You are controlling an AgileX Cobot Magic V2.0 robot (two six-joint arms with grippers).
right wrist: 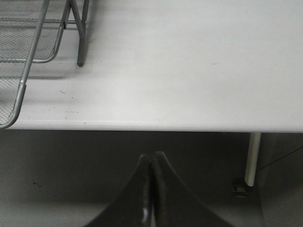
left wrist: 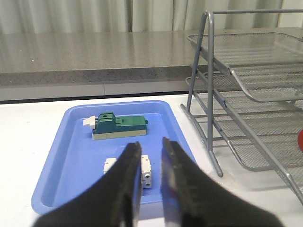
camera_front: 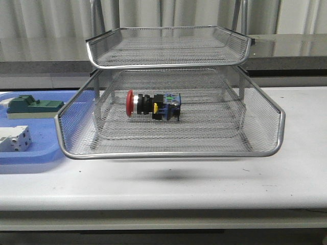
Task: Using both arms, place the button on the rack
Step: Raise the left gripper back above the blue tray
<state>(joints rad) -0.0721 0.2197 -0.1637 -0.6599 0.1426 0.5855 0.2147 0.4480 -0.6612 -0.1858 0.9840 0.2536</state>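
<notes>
White table point(camera_front: 286, 173) carries rack point(camera_front: 168, 151) holding button point(camera_front: 153, 105); left jaws apart, right together.

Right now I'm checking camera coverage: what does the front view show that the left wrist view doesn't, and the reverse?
Only the front view shows the whole button, lying on its side in the rack's lower visible tray; the wrist view catches just a red sliver at its edge. Only the left wrist view shows the left gripper, slightly open and holding nothing, above the blue tray. Both show the rack, the blue tray, the green block and the white terminal block.
</notes>
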